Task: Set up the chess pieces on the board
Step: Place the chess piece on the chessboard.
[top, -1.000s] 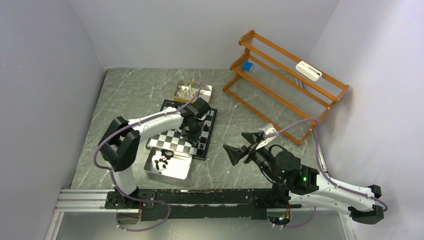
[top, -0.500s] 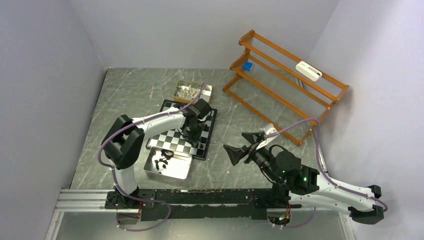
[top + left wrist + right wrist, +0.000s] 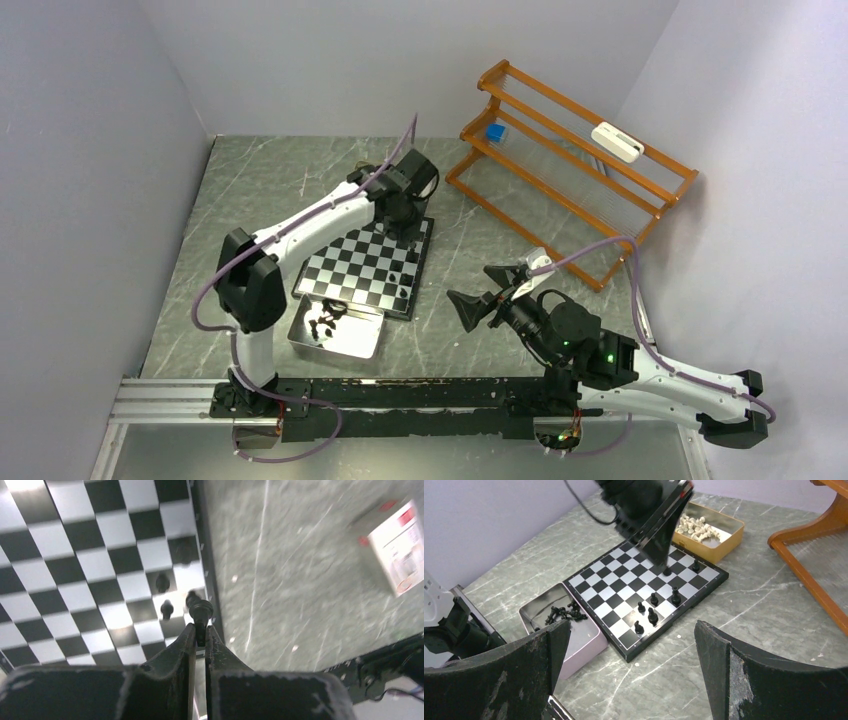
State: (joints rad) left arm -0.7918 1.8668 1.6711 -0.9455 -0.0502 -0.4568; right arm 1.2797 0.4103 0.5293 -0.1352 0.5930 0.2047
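piece in left gripper, base outward, along jaws

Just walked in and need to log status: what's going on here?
The left gripper is shut on a black chess piece, holding it near the far right corner of the board. A few black pieces stand along the board's right side; more lie in the silver tray. The cream pieces sit in the gold tin. The right gripper hangs open, empty.
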